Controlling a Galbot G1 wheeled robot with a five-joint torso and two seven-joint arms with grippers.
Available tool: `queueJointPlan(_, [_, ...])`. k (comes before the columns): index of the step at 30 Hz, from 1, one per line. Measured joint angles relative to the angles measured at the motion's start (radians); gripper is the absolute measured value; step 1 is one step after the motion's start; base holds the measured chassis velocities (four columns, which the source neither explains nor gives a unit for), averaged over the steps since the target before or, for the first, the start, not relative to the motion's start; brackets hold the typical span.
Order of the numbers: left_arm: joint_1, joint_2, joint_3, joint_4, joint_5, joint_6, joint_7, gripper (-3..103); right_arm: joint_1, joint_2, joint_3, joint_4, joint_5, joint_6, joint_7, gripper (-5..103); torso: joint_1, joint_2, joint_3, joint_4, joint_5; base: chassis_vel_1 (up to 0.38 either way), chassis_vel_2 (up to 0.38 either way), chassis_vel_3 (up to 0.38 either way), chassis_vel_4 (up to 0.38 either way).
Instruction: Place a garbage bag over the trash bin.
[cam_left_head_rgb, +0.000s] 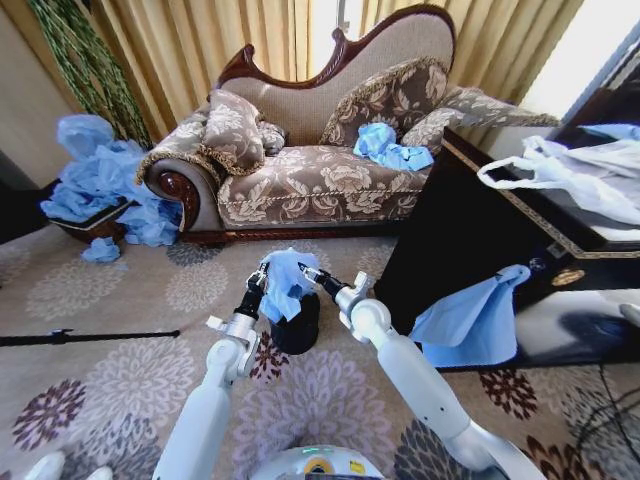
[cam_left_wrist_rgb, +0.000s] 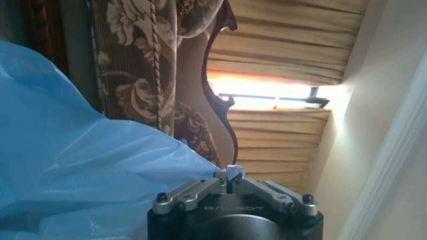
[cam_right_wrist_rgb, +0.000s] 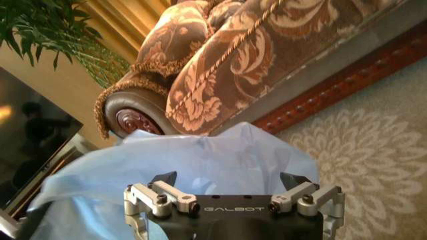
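The light blue garbage bag (cam_left_head_rgb: 287, 282) hangs bunched over the small black trash bin (cam_left_head_rgb: 299, 332) on the carpet in front of the sofa. My left gripper (cam_left_head_rgb: 262, 279) is at the bag's left side. In the left wrist view it (cam_left_wrist_rgb: 230, 176) is shut on a pinch of the blue film (cam_left_wrist_rgb: 80, 165). My right gripper (cam_left_head_rgb: 313, 276) is at the bag's right side. In the right wrist view it (cam_right_wrist_rgb: 228, 180) stands open, fingers (cam_right_wrist_rgb: 165, 180) spread wide with the bag's film (cam_right_wrist_rgb: 220, 155) billowing just beyond them. The bag is not yet fitted over the bin's rim.
The patterned sofa (cam_left_head_rgb: 310, 180) stands behind the bin, with blue bags (cam_left_head_rgb: 390, 148) on its seat. A heap of blue bags (cam_left_head_rgb: 100, 185) lies at the left. A dark cabinet (cam_left_head_rgb: 470, 240) at the right carries a white bag (cam_left_head_rgb: 580, 175) and a hanging blue bag (cam_left_head_rgb: 470, 320). A black rod (cam_left_head_rgb: 90, 337) lies on the carpet.
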Motion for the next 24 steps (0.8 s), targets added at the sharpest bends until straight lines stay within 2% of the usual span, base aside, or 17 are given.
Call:
queueJointPlan(7, [0.005, 0.002, 0.001, -0.002, -0.004, 0.008, 0.014, 0, 0.045, 0.059, -0.013, -0.103, -0.013, 0.011, -0.052, 100, 0.0, 0.0, 0.0, 0.0002, -0.0001, 0.0, 0.0, 0.0, 0.0])
queueJointPlan(13, [0.005, 0.003, 0.001, -0.002, -0.006, 0.014, 0.023, 0, 0.048, 0.074, -0.025, -0.129, -0.029, 0.031, -0.073, 101, 0.0, 0.0, 0.0, 0.0001, 0.0, 0.0, 0.0, 0.0, 0.0])
queueJointPlan(17, [0.006, 0.003, 0.001, 0.002, -0.006, 0.017, 0.028, 0, 0.04, 0.067, -0.024, -0.126, -0.043, 0.045, -0.078, 80, 0.0, 0.0, 0.0, 0.0001, 0.0001, 0.0, 0.0, 0.0, 0.0])
queueJointPlan(20, [0.005, 0.003, 0.001, 0.004, -0.006, 0.018, 0.028, 0, 0.037, 0.062, -0.019, -0.119, -0.053, 0.05, -0.078, 80, 0.0, 0.0, 0.0, 0.0, 0.0001, 0.0, 0.0, 0.0, 0.0])
queueJointPlan(21, [0.005, 0.003, 0.001, 0.005, -0.006, 0.018, 0.028, 0, 0.037, 0.062, -0.018, -0.118, -0.055, 0.052, -0.078, 70, 0.0, 0.0, 0.0, 0.0, 0.0001, 0.0, 0.0, 0.0, 0.0])
queueJointPlan(22, [0.005, 0.003, 0.001, 0.006, -0.004, 0.02, 0.028, 0, 0.037, 0.062, -0.017, -0.114, -0.063, 0.057, -0.076, 64, 0.0, 0.0, 0.0, 0.0, 0.0001, 0.0, 0.0, 0.0, 0.0])
queueJointPlan(23, [0.005, 0.003, 0.001, 0.006, -0.004, 0.02, 0.028, 0, 0.037, 0.062, -0.017, -0.114, -0.063, 0.057, -0.076, 64, 0.0, 0.0, 0.0, 0.0, 0.0001, 0.0, 0.0, 0.0, 0.0])
queueJointPlan(24, [0.005, 0.003, 0.001, 0.006, -0.002, 0.023, 0.029, 0, 0.038, 0.063, -0.017, -0.112, -0.065, 0.061, -0.073, 58, 0.0, 0.0, 0.0, 0.0, 0.0001, 0.0, 0.0, 0.0, 0.0])
